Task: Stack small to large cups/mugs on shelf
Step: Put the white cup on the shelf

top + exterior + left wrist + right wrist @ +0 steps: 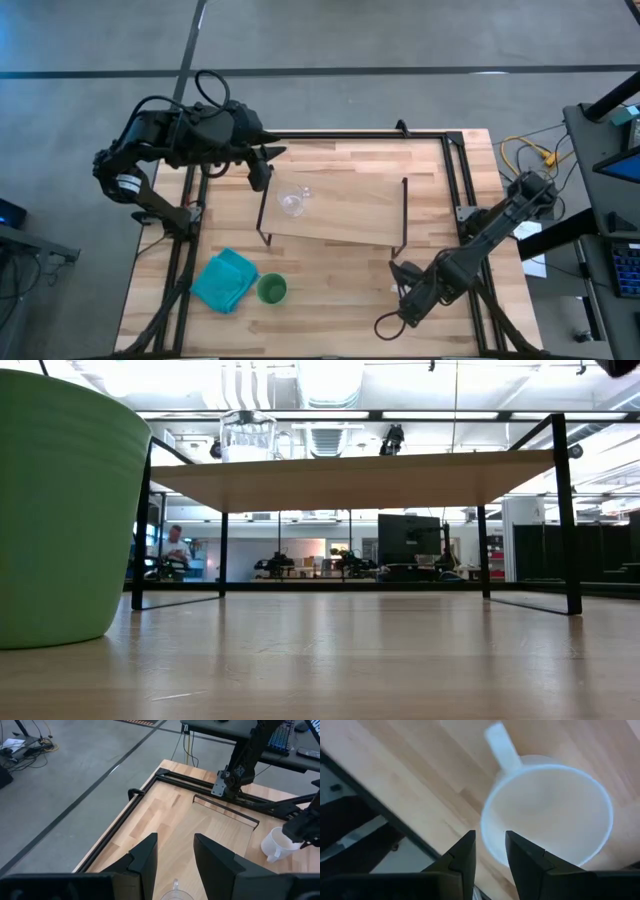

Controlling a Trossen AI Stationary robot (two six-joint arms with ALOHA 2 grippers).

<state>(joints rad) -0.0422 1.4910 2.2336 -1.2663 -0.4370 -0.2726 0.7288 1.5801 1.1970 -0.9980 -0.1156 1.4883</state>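
A clear glass cup (292, 201) stands upright on the left part of the low wooden shelf (340, 215); it also shows on the shelf (350, 475) as the glass cup (248, 437) in the low view. The green cup (272, 289) stands on the table in front of the shelf, by its near left corner. The white mug (550, 815) stands on the table near the shelf's near right corner, under my right gripper (490, 837), which is open and points down. My left gripper (262, 172) hangs open, high over the shelf's far left corner. My right gripper comes at the white mug from above, pointing down. One finger (525, 860) stands inside the mug's rim (487, 845) and the other outside it, about a quarter turn around the rim from the handle (502, 745). Whether they touch the rim I cannot tell. The mug stands on the table.
A folded teal cloth (225, 280) lies left of the green cup. A black frame (455, 180) runs along the table's edges. There is bare tabletop between the green cup and my right gripper (405, 283). A person (177, 545) sits in the room beyond.
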